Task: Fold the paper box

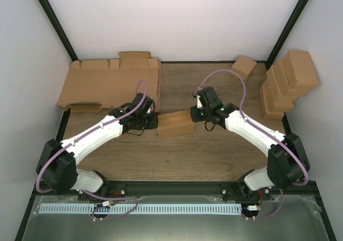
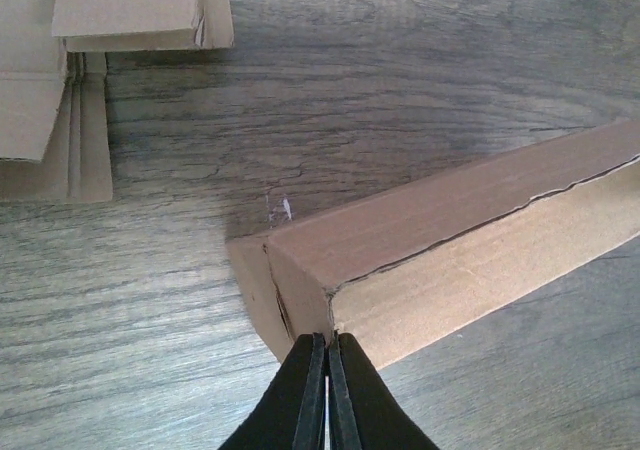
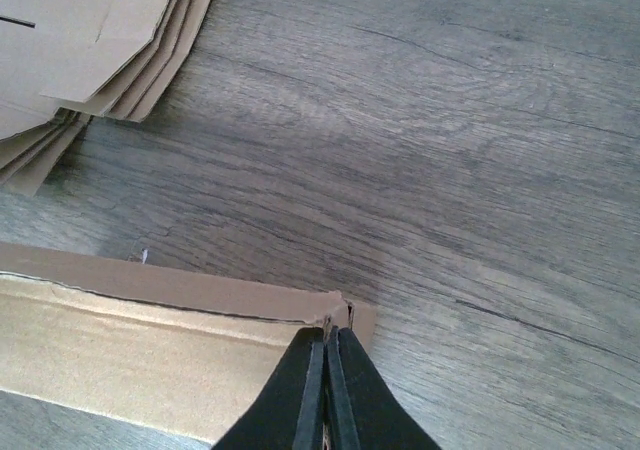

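paper box [image 1: 176, 125]: frame centre, on desk [image 1: 214, 155] | left tool [image 2: 327, 345]: clenched, tip at box's end corner | right tool [image 3: 327, 335]: clenched at opposite end | why: probably bracing both ends for flap tucking

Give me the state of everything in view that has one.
paper box: folded into an oblong carton, lying on its long side
left gripper: shut, tips at one box end
right gripper: shut, tips at the other end
cardboard sheets: flat, unfolded, stacked
carton pile: folded, stacked together
small carton: folded, lying alone
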`<state>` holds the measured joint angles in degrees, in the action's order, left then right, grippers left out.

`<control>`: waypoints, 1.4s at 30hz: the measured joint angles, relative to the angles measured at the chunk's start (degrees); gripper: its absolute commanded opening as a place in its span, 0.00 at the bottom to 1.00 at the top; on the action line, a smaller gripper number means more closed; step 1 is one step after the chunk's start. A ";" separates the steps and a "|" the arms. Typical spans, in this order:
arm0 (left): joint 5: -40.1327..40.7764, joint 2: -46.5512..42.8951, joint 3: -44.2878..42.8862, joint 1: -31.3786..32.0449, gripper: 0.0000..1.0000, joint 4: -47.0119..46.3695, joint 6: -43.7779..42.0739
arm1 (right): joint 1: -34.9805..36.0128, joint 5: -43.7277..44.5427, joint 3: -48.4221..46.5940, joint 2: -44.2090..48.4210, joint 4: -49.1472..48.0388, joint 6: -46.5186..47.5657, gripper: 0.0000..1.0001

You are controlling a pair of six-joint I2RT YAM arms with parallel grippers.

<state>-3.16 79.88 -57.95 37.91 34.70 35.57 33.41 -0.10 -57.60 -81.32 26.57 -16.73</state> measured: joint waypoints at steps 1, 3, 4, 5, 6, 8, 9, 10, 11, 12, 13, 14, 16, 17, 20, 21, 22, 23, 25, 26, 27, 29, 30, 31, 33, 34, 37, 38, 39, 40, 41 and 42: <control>-0.11 -0.11 0.33 0.00 0.04 -0.31 0.17 | 0.00 -0.13 -0.11 -0.09 0.09 -0.11 0.04; -0.39 -0.35 1.14 0.00 0.04 -1.25 0.46 | 0.00 -0.33 -0.35 -0.28 0.46 -0.31 0.05; -0.61 -0.37 1.46 -0.02 0.04 -1.68 0.50 | 0.00 -0.44 -0.48 -0.37 0.66 -0.37 0.05; -0.72 -0.37 1.64 -0.02 0.04 -1.99 0.57 | 0.00 -0.72 -0.52 -0.46 1.07 -0.46 0.05; -0.85 -0.37 1.79 -0.02 0.04 -2.16 0.61 | 0.00 -0.87 -0.52 -0.52 1.38 -0.50 0.05; -1.01 -0.37 1.84 0.00 0.04 -2.21 0.63 | 0.02 -1.16 -0.52 -0.61 1.75 -0.52 0.04; -1.01 -0.37 1.84 -0.02 0.04 -2.19 0.63 | 0.02 -1.20 -0.52 -0.61 1.79 -0.55 0.04; -1.03 -0.37 1.84 -0.02 0.04 -2.19 0.61 | 0.02 -1.22 -0.52 -0.61 1.84 -0.59 0.04; -1.03 -0.37 1.84 -0.02 0.04 -2.19 0.61 | 0.02 -1.25 -0.52 -0.61 1.86 -0.68 0.04; -1.07 -0.37 1.84 -0.02 0.04 -2.19 0.61 | 0.02 -1.25 -0.52 -0.61 1.88 -0.74 0.04; -1.07 -0.37 1.84 -0.02 0.04 -2.19 0.61 | 0.00 -1.27 -0.52 -0.61 1.92 -0.85 0.04; -1.09 -0.37 1.84 -0.02 0.04 -2.16 0.61 | 0.00 -1.33 -0.57 -0.61 2.01 -0.94 0.04; -1.14 -0.37 1.86 -0.02 0.04 -2.14 0.59 | 0.00 -1.44 -0.83 -0.61 2.60 -1.16 0.04; -1.18 -0.39 1.92 -0.02 0.04 -2.16 0.59 | 0.00 -1.55 -0.90 -0.61 2.86 -1.22 0.04; -1.42 -0.48 2.67 -0.02 0.04 -2.32 0.59 | 0.00 -1.70 -1.18 -0.68 3.43 -1.38 0.03; -1.62 -0.48 2.97 0.00 0.04 -2.38 0.59 | 0.02 -1.77 -1.25 -0.70 3.56 -1.40 0.03; -1.77 -0.48 3.23 0.00 0.04 -2.40 0.59 | 0.00 -1.81 -1.27 -0.76 3.61 -1.44 0.03; -2.01 -0.50 3.52 0.00 0.04 -2.54 0.59 | 0.00 -1.84 -1.29 -0.81 3.63 -1.60 0.03; -2.27 -0.50 4.00 0.00 0.04 -2.64 0.59 | 0.00 -1.99 -1.57 -0.98 3.87 -2.03 0.03; -2.36 -0.50 4.15 0.00 0.04 -2.69 0.59 | 0.00 -2.05 -1.81 -1.18 4.04 -2.16 0.03; -2.47 -0.50 4.26 0.00 0.04 -2.71 0.57 | 0.00 -2.08 -2.14 -1.44 4.31 -2.27 0.03; -2.49 -0.52 4.35 0.00 0.04 -2.78 0.57 | 0.00 -2.12 -3.19 -2.08 5.29 -2.47 0.03; -2.49 -0.52 4.35 0.00 0.04 -2.78 0.55 | 0.02 -2.14 -4.02 -2.60 6.05 -2.56 0.03; -2.49 -0.52 4.35 0.00 0.04 -2.78 0.50 | 0.00 -2.21 -4.83 -3.13 6.78 -2.64 0.03; -2.45 -0.55 4.35 -0.02 0.04 -2.75 0.42 | 0.00 -2.23 -6.62 -4.33 8.31 -2.93 0.03; -2.43 -0.55 4.35 0.00 0.04 -2.75 0.39 | 0.00 -2.25 -7.30 -4.81 8.92 -3.10 0.03; -2.34 -0.55 4.35 -0.02 0.04 -2.75 0.39 | 0.00 -2.25 -9.49 -6.16 11.32 -3.72 0.03; -2.32 -0.55 4.35 -0.02 0.04 -2.75 0.37 | 0.00 -2.27 -10.05 -6.51 12.00 -3.85 0.03; -2.29 -0.55 4.35 -0.02 0.06 -2.73 0.35 | 0.00 -2.29 -10.54 -6.80 12.70 -3.91 0.03; -2.29 -0.55 4.35 -0.02 0.13 -2.75 0.28 | 0.00 -2.32 -11.06 -7.10 13.40 -3.93 0.03; -2.27 -0.55 4.35 -0.02 0.22 -2.69 0.24 | 0.00 -2.45 -11.45 -7.37 14.08 -3.96 0.04; -2.25 -0.52 4.35 -0.02 0.27 -2.51 0.11 | 0.02 -2.58 -11.65 -7.48 14.51 -3.96 0.04</control>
<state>-5.41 79.35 -53.60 37.89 32.18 35.68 33.43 -2.68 -69.25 -88.79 41.08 -20.69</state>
